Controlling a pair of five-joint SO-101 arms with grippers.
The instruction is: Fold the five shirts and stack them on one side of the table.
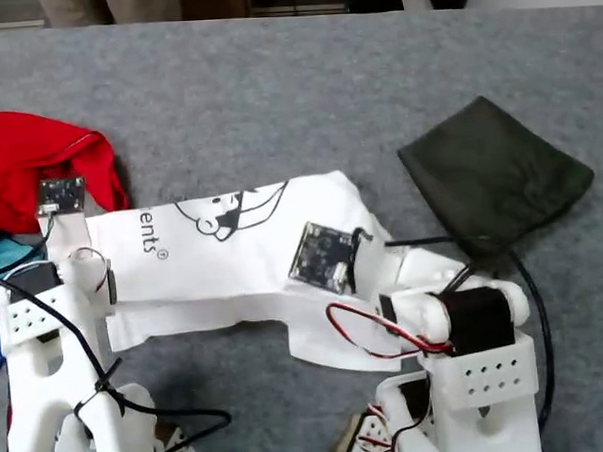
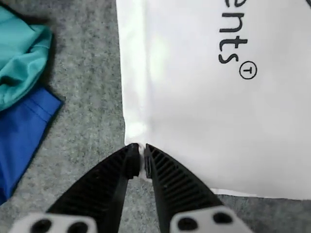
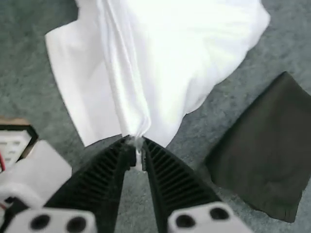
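A white shirt (image 1: 223, 264) with black lettering and a line drawing printed on it lay spread across the middle of the grey-covered table (image 1: 276, 97), stretched lengthwise between the two arms, with its lower edge folded up along part of its length. The left gripper (image 2: 138, 162) was closed narrowly on one edge of the white shirt (image 2: 204, 107), a thin strip of cloth pinched between its black ribbed jaws, close to the printed letters. The right gripper (image 3: 138, 156) was likewise closed on the white shirt (image 3: 160, 63), clamping a gathered ridge of fabric that rose in long pleats from the jaws while the rest of the cloth spread out flat beyond it. To the right of the white shirt, a dark shirt (image 1: 495, 183) lay folded into a flat, roughly square packet set at an angle, near the white cloth; the right wrist view showed it (image 3: 265, 155) just beside the white fabric with a strip of table between them. At the left side of the table a red shirt (image 1: 29, 163) sat crumpled. Below it, past the white left arm (image 1: 56, 327), a teal shirt (image 2: 19, 58) lay bunched, overlapping a blue shirt (image 2: 22, 131), both apart from the white shirt's edge. The white right arm (image 1: 466, 329) stood over the white shirt's right end.
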